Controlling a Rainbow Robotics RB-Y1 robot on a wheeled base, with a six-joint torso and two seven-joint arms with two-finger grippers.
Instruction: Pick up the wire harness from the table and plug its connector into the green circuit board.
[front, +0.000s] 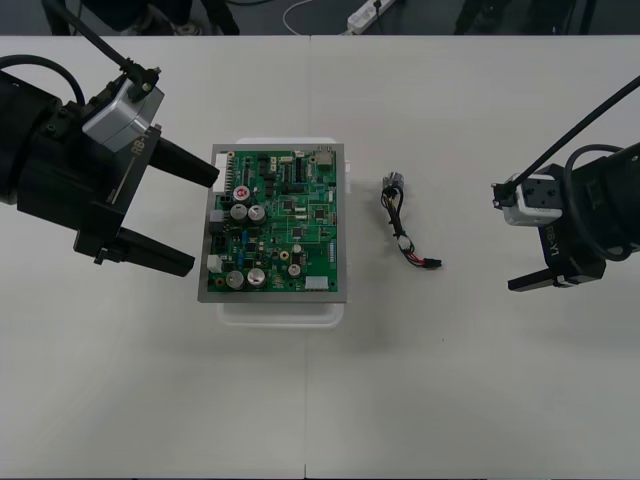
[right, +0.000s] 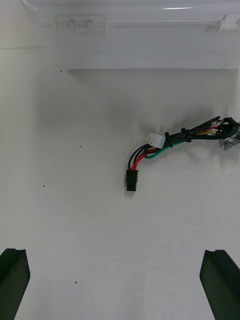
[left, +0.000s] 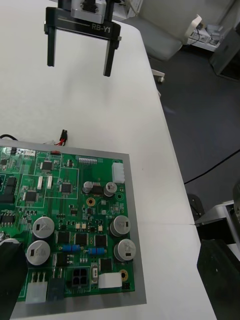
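Table: plain and light, carrying everything else.
Left gripper: comes in from the left, its black fingers spread wide and gripping nothing. Its tips stand right at the circuit board's left edge.
Right gripper: at the right side of the table, well apart from the wire harness. Its fingers are spread wide with nothing between them, pointing toward the harness.
Base: white, lying flat in the middle of the table under the circuit board.
Circuit board: green, lying flat on the base.
Wire harness: loose on the table just right of the base, between the circuit board and the right gripper, touching neither.
Socket: round metal, at the harness's far end.
Plug: small and black, at the harness's near end, resting on the bare table and not in the circuit board.
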